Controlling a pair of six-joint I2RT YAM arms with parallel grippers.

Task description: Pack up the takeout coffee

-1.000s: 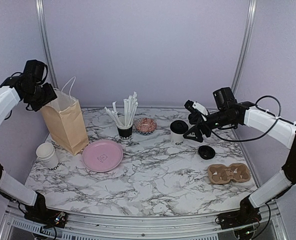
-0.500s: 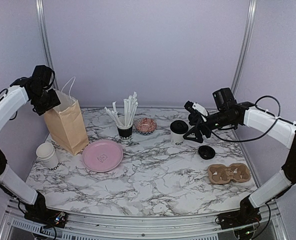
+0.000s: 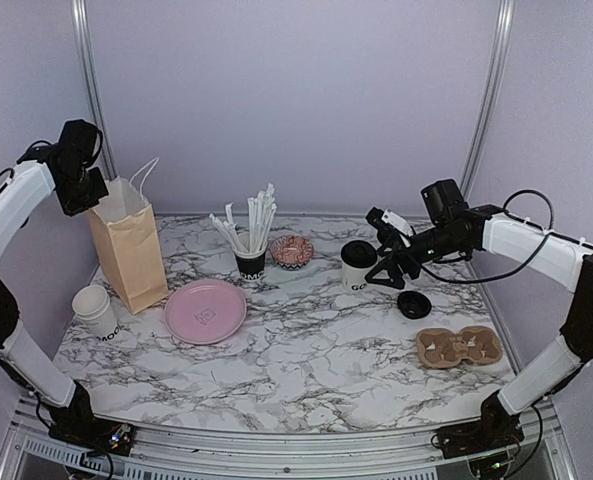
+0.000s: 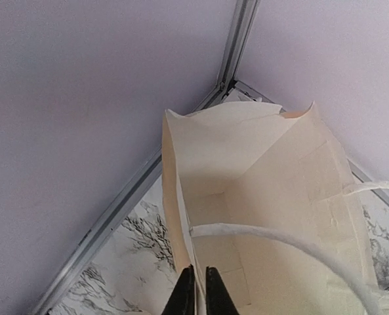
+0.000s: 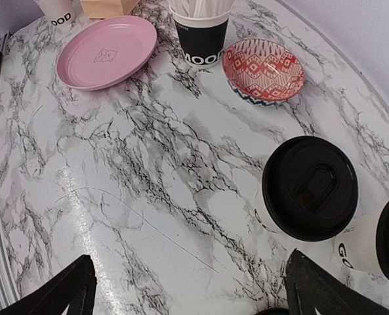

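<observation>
The takeout coffee (image 3: 357,264), a white paper cup with a black lid, stands right of the table's middle. In the right wrist view the takeout coffee (image 5: 309,188) lies just beyond the right finger. My right gripper (image 3: 381,248) hovers right beside the cup, jaws wide open and holding nothing (image 5: 187,275). At the far left stands a tan paper bag (image 3: 128,250) with its mouth open. My left gripper (image 3: 94,195) is at its top left rim. In the left wrist view the fingers (image 4: 199,282) pinch the bag's (image 4: 273,197) near wall. A white handle (image 4: 279,239) arcs across the mouth.
A pink plate (image 3: 205,310), a black cup of straws (image 3: 250,262) and a patterned bowl (image 3: 291,251) sit mid-table. A white cup stands front left. A loose black lid (image 3: 413,304) and a cardboard cup carrier (image 3: 458,347) lie on the right. Another lettered white cup (image 5: 361,246) shows at the wrist view's right edge.
My left gripper came down onto the bag's rim and closed on it; the bag now stands straighter. The right gripper dipped slightly.
</observation>
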